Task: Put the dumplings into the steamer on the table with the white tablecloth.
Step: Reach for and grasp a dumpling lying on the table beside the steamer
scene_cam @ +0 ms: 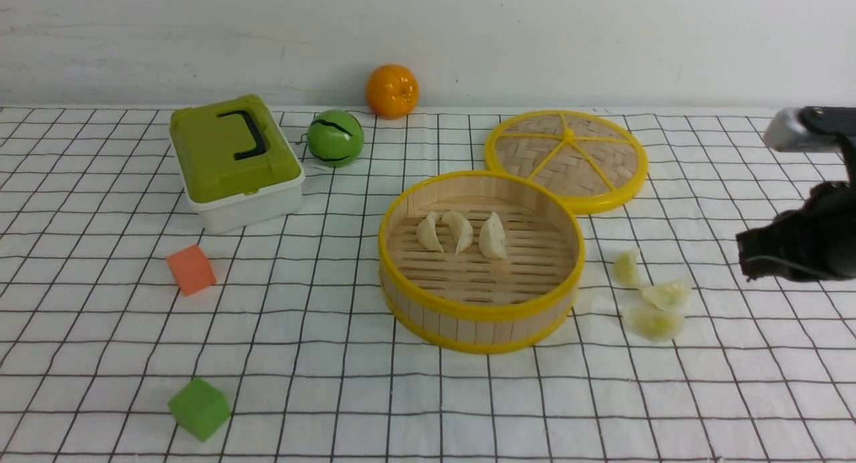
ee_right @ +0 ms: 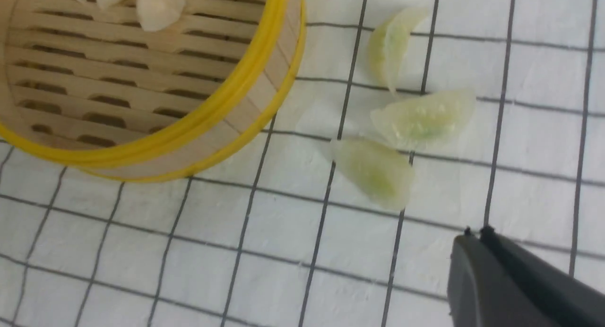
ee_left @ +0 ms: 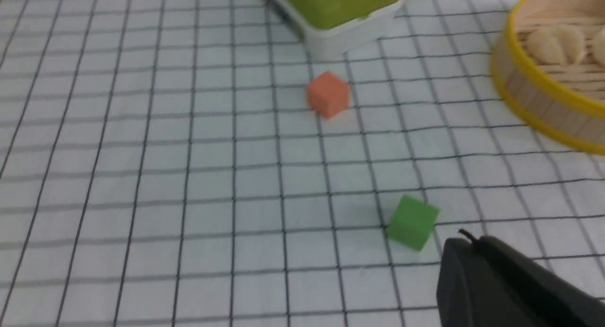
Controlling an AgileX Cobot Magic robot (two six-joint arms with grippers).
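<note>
Three cream dumplings [scene_cam: 459, 230] sit side by side in the far half of the steamer [scene_cam: 481, 310], mid-bench, with their long axes running toward the far edge of the bench [scene_cam: 80, 356]. Three greenish dumplings [scene_cam: 667, 294] lie clustered on the white tablecloth [scene_cam: 321, 383] just beside the steamer, toward the right edge. My right wrist view shows them best: the farthest lies lengthwise, the other two more crosswise. It also shows the right claw [ee_right: 476, 232] clenched and empty near them. The left claw [ee_left: 465, 237], seen only in its own wrist view, is clenched empty near a green cube [ee_left: 412, 221].
</note>
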